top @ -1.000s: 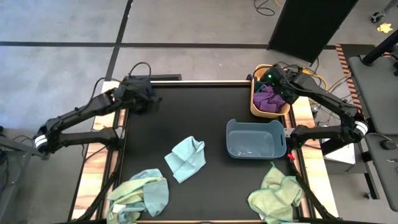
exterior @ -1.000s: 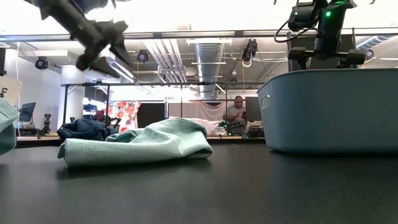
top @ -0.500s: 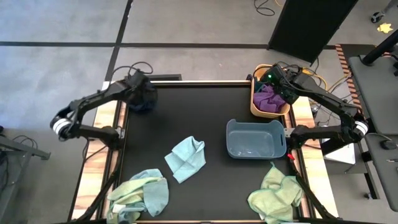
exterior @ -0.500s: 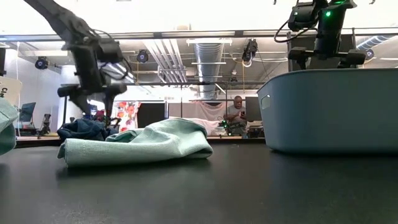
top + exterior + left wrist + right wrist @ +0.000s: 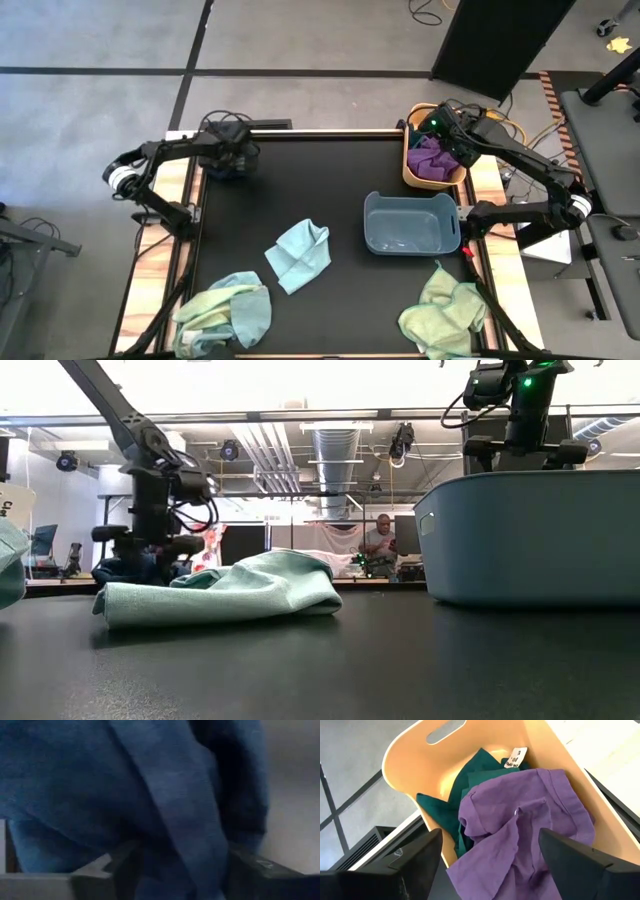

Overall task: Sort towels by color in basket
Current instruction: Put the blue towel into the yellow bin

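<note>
The navy towel (image 5: 221,172) lies bunched at the table's far left corner. My left gripper (image 5: 230,160) points down into it, open; in the left wrist view the navy towel (image 5: 150,785) fills the picture. My right gripper (image 5: 490,870) hovers open above the tan basket (image 5: 410,160), touching nothing. A purple towel (image 5: 520,820) lies there on a dark green one (image 5: 470,780). A light blue towel (image 5: 298,255) lies mid-table. Pale yellow-green towels (image 5: 445,312) lie near right. A mixed pile (image 5: 225,312) lies near left. My left gripper (image 5: 180,870) comes at the navy towel from above, pointing down. Its open fingers (image 5: 115,870) stand in the cloth on either side of a raised fold (image 5: 190,820). The towel lies slack on the table; how many layers are between the fingers I cannot tell.
A grey-blue bin (image 5: 410,222) stands right of centre, in front of the tan basket. In the low view the light blue towel (image 5: 220,592) lies before the navy towel (image 5: 125,568). Bare black tabletop (image 5: 310,180) stretches between the two arms.
My left gripper has tipped from slanting to pointing down and has come down onto the navy towel at the far left corner. The left arm's elbow has swung toward the far edge.
</note>
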`<action>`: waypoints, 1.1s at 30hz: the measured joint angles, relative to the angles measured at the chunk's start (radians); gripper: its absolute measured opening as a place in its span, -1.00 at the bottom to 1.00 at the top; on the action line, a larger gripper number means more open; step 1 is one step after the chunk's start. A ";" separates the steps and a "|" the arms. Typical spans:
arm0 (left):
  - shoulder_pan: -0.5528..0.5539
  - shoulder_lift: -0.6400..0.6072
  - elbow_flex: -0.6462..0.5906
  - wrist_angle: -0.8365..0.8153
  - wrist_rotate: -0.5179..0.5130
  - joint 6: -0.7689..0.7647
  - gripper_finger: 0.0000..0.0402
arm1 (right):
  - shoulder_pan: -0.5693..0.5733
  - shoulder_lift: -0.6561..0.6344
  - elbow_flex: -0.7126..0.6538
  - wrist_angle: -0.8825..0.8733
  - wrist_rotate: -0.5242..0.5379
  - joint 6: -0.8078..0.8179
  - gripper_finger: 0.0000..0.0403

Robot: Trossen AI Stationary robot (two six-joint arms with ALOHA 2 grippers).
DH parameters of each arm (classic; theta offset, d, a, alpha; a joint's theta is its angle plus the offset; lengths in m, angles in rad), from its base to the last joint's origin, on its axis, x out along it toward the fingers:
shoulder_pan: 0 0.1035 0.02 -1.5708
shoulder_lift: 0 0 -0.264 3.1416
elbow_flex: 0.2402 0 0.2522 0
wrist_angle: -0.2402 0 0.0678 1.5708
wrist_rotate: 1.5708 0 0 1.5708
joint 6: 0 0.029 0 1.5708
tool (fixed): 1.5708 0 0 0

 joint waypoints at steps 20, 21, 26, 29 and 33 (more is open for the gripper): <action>-0.330 -0.095 -0.003 0.445 0.415 -0.028 -0.99 | 0.000 0.000 0.000 0.000 0.000 0.000 0.50; -0.370 -0.091 -0.002 0.524 0.423 -0.056 -1.00 | 0.000 0.000 0.000 0.000 0.000 0.000 0.51; -0.480 0.031 0.075 0.780 0.430 -0.160 -1.00 | 0.000 0.000 0.000 0.000 0.000 0.000 0.57; -0.506 0.140 0.179 0.797 0.443 -0.160 -1.00 | 0.000 0.000 0.000 0.000 0.000 0.000 0.61; -0.517 0.274 0.321 0.771 0.450 -0.136 -1.00 | 0.000 0.000 0.000 0.004 0.001 0.000 0.64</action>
